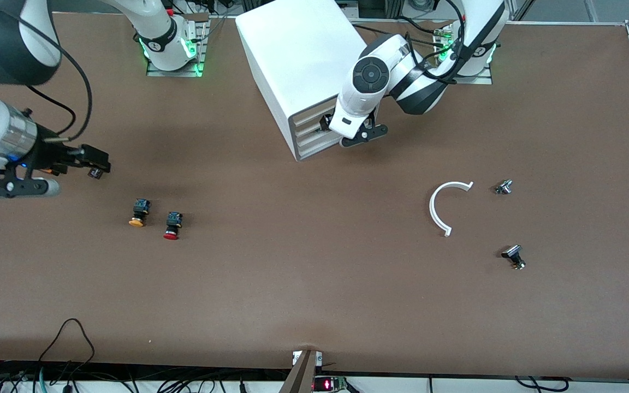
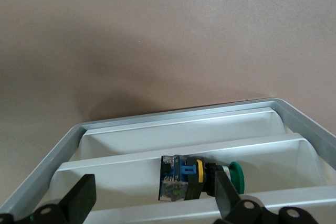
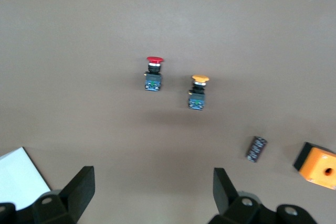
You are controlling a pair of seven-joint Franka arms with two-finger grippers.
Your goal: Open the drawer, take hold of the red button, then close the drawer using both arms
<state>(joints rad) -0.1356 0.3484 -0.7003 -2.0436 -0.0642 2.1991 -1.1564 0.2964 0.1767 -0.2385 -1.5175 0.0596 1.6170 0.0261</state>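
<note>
The white cabinet (image 1: pixel 303 65) stands between the two arm bases, its stacked drawers (image 1: pixel 314 134) facing the front camera. My left gripper (image 1: pixel 325 123) is at the drawer fronts. In the left wrist view it (image 2: pixel 152 198) is open over a white drawer tray (image 2: pixel 121 174), with a green-capped button (image 2: pixel 199 178) lying in the tray by one finger (image 2: pixel 223 195). The red button (image 1: pixel 172 225) lies on the table beside an orange-yellow button (image 1: pixel 140 213). My right gripper (image 1: pixel 98 159) hangs open and empty, apart from them; in the right wrist view it (image 3: pixel 152 188) faces the red button (image 3: pixel 154 73).
A white curved strip (image 1: pixel 443 206) and two small metal parts (image 1: pixel 504 187) (image 1: pixel 514 256) lie toward the left arm's end. An orange box with a hole (image 3: pixel 317 165) and a small black part (image 3: pixel 256 148) lie under the right gripper. Cables run along the front edge.
</note>
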